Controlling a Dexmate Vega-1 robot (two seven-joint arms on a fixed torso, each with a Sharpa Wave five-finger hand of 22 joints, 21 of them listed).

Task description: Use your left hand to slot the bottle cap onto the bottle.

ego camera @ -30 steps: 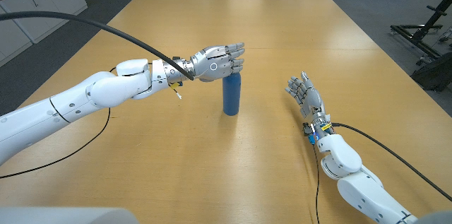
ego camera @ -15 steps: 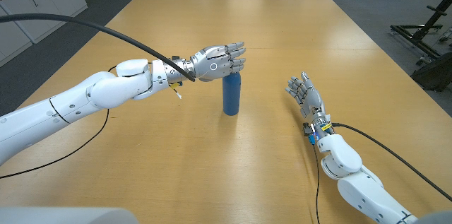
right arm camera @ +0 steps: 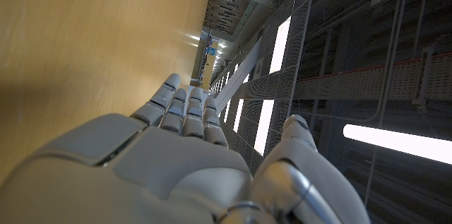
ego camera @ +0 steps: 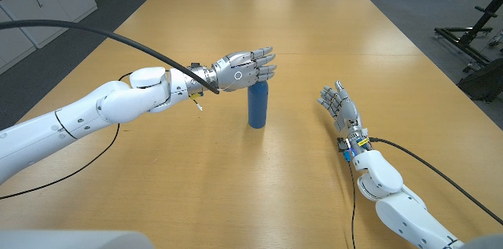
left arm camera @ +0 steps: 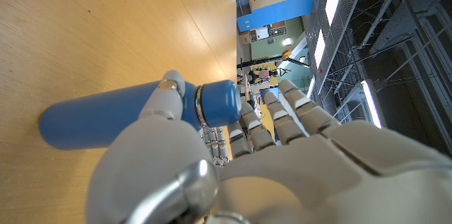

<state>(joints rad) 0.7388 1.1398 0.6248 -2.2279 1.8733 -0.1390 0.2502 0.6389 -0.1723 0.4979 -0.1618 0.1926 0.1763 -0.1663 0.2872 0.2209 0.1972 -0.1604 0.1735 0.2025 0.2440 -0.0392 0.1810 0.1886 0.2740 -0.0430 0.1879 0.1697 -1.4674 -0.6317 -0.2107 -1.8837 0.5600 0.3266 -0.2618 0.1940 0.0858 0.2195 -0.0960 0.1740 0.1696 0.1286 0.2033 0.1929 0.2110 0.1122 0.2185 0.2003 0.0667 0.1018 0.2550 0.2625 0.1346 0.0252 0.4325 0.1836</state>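
Head view puts your left hand (ego camera: 242, 69) directly over the top of the blue bottle (ego camera: 257, 108), which stands upright near the middle of the wooden table (ego camera: 314, 37), its long axis vertical. The bottle lies just below the palm, so the move ahead looks like a straight press down along that axis. In the left wrist view the bottle cap (left arm camera: 217, 102) already sits on the bottle's neck, a thin metal ring marking the seam, and your thumb touches the bottle's side just beside that ring while the fingers (left arm camera: 293, 111) reach out straight past the cap; the hand holds nothing that I can see, though its palm side is hidden. Your right hand (ego camera: 339, 106) stands well apart to the bottle's right, fingers spread and gripping nothing, so the left is plainly the nearer one. Against the earlier frames, the left hand has crept slightly to the right; the bottle and right hand have not moved.
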